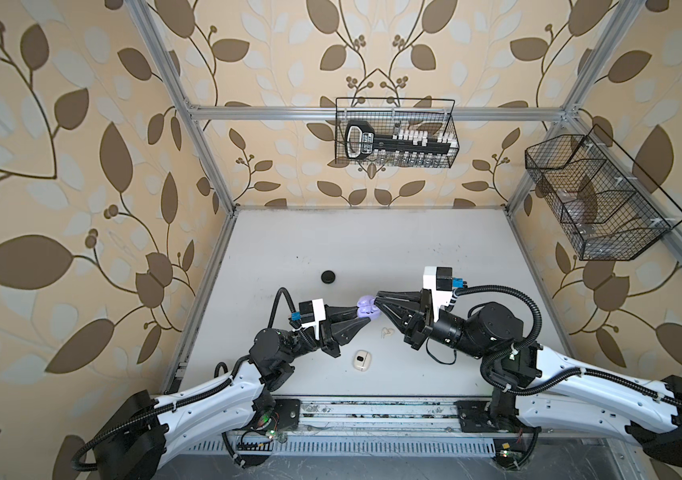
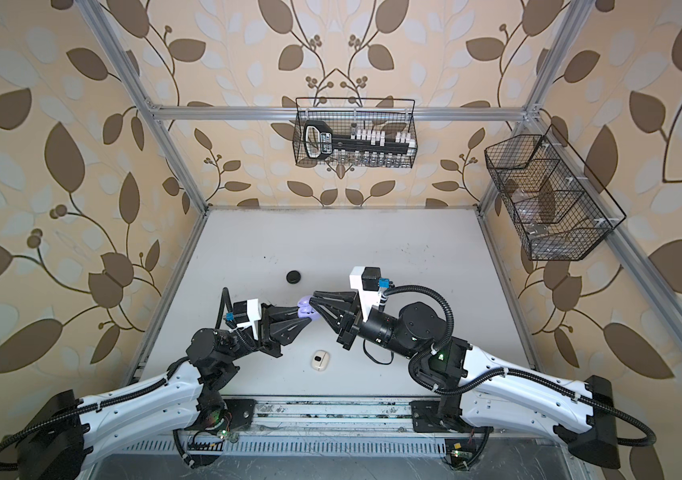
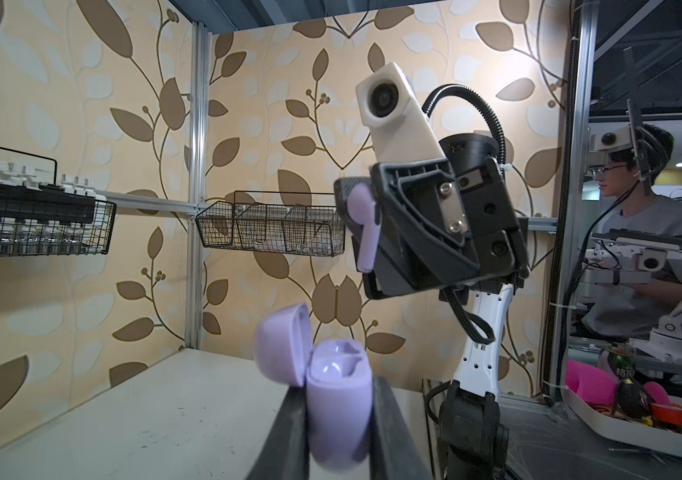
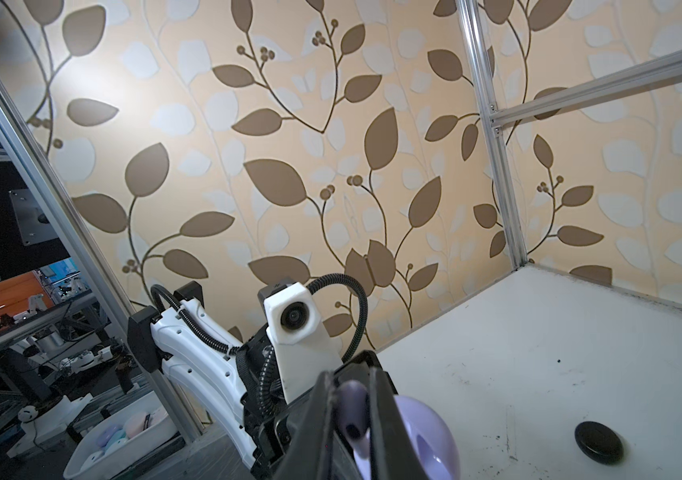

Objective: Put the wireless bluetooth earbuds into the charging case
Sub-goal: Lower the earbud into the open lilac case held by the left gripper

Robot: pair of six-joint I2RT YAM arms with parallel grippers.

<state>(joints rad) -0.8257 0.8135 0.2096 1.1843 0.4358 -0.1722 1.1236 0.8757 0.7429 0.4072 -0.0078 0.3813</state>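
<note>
Right fingers (image 1: 377, 304) pinch a lavender earbud (image 3: 362, 220) near its head; left fingers (image 1: 356, 312) clamp the open charging case (image 3: 339, 399). Light, slippery plastic, I judge.

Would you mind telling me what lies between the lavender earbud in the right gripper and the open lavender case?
Nothing: in the left wrist view the lavender earbud hangs apart from the lavender case, with only open air between them.

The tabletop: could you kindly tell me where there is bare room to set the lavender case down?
The far half of the table, between the back wall and the black case, is bare. The near middle is crowded: left end effector, right end effector, cream earbuds, cream case.
</note>
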